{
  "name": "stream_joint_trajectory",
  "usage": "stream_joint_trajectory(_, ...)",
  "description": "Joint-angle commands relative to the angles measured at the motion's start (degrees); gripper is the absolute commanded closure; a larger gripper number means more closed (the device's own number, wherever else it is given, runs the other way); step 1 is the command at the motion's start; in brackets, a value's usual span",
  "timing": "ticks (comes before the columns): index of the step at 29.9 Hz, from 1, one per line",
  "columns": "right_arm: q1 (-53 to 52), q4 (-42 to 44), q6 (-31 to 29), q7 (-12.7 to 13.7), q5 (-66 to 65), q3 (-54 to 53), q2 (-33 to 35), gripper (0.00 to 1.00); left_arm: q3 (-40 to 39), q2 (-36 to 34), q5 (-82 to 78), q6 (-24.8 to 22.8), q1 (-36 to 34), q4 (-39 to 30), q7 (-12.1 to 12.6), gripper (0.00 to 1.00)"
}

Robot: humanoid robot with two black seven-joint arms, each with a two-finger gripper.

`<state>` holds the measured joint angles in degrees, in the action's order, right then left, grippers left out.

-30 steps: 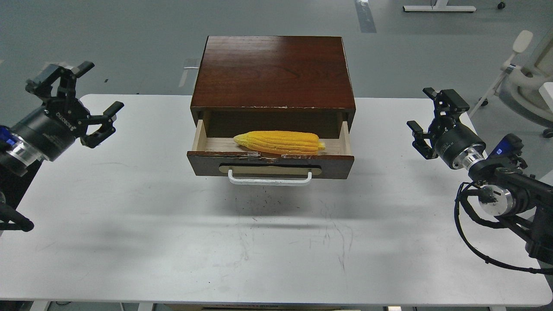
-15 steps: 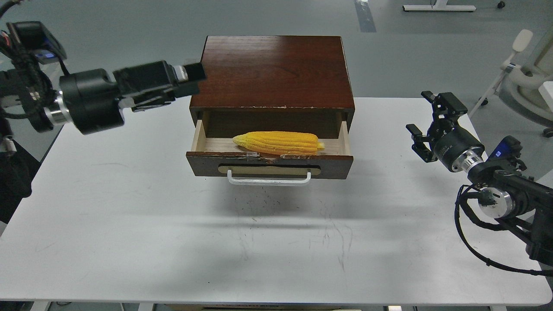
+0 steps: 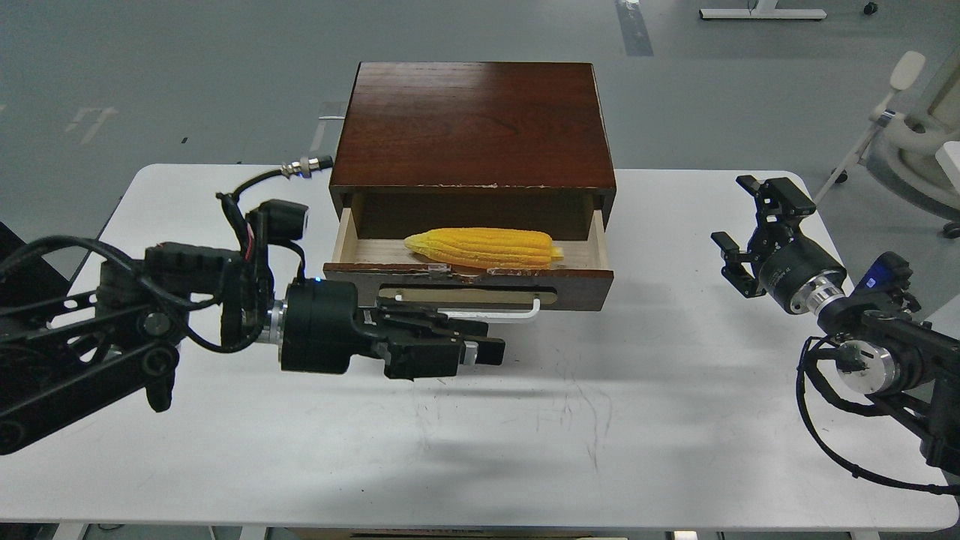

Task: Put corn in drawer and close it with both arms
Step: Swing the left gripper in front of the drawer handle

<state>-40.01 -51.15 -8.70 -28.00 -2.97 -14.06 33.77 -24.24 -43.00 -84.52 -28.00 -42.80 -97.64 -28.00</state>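
The yellow corn (image 3: 484,247) lies lengthwise inside the open drawer (image 3: 577,289), whose dark front with beige plate and white bar handle (image 3: 517,311) faces me. My left gripper (image 3: 491,341) points right, just in front of the drawer front and below the handle's left half, which it partly hides; its fingers (image 3: 450,330) lie together, holding nothing. My right gripper (image 3: 739,214) is open and empty, hovering to the right of the cabinet, apart from it.
The dark brown cabinet (image 3: 472,124) stands at the back middle of the white table (image 3: 525,435). The left arm's cables and a silver plug (image 3: 304,166) hang near the cabinet's left side. A pale chair (image 3: 915,135) stands beyond the table's right end.
My left arm has swung from the left to just in front of the drawer front, gripper closed from open. The right gripper, drawer and corn have barely moved.
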Motion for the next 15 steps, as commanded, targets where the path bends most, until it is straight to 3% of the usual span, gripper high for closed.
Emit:
stream_joint_trajectory(1,0.6,0.0,0.0,0.0,-0.1,0.0,0.0,0.04,0.3,1.2,-3.4,0.0,4.6,0.4,0.0,1.0)
stream_joint_trajectory(7,1.1,0.0,0.0,0.0,-0.2,0.0,-0.1,0.04,-0.5,2.0,-3.2,0.0,12.4,3.0,0.0,1.0)
stream_joint_trajectory(11,1.1,-0.1,0.0,0.0,-0.2,0.0,-0.2,0.04,-2.7,3.9,-1.0,5.7,16.2,7.6,0.0,1.0)
stream_joint_trajectory(15,1.1,0.0,0.0,0.0,-0.2,0.0,-0.2,0.04,-3.5,4.2,4.5,6.3,16.7,9.6,0.0,1.0)
